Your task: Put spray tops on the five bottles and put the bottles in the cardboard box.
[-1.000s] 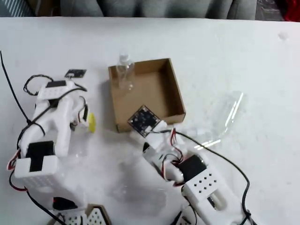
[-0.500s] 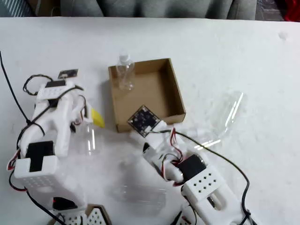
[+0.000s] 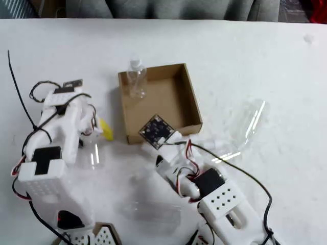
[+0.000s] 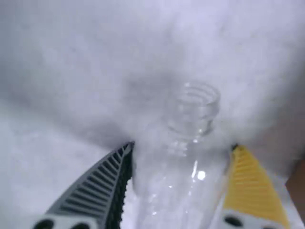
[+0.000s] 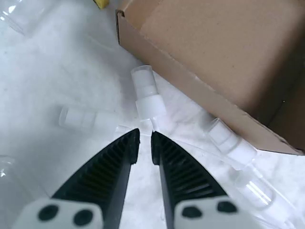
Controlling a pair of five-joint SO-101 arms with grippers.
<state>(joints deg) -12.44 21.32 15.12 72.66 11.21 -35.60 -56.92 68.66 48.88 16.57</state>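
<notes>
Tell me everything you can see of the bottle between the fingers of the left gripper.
The bottle is clear plastic, with a round body, sloping shoulders and an open, bare threaded neck. It sits between the grey and yellow fingers of the left gripper, which seem to press its sides. The white table is behind it, the cardboard box nearby.

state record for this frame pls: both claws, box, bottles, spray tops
left claw: shut on held bottle, neck bare
right claw: nearly closed, tips at a spray top
box: open, boxed bottle in far-left corner
spare spray tops: two more on the table by the box front
loose bottle: lying right of box
</notes>
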